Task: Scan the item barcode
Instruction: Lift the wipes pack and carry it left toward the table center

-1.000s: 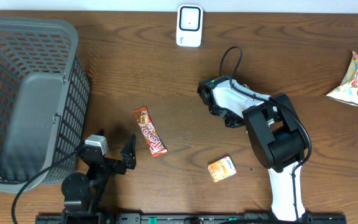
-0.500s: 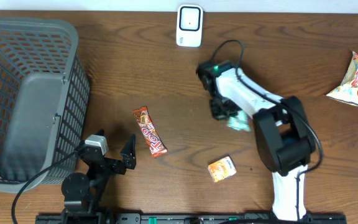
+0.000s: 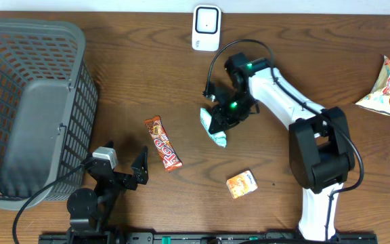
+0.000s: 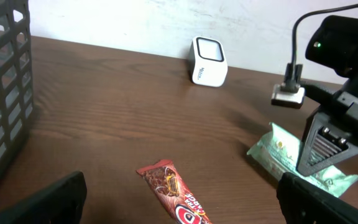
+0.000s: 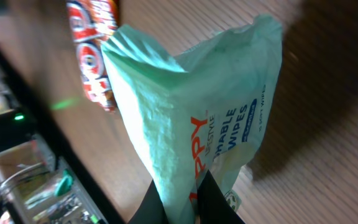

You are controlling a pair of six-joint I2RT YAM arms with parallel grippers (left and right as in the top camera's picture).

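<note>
Wipes pack point(image 5: 191, 106) — in right tool point(image 3: 217, 123)

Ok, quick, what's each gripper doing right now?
Left gripper: open, holding nothing.
Right gripper: shut on the green wipes pack.

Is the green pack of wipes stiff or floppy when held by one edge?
Probably floppy: the wipes pack creases and bends where the right gripper pinches it. Likely light too, since that small pinch alone seems to carry it.
</note>
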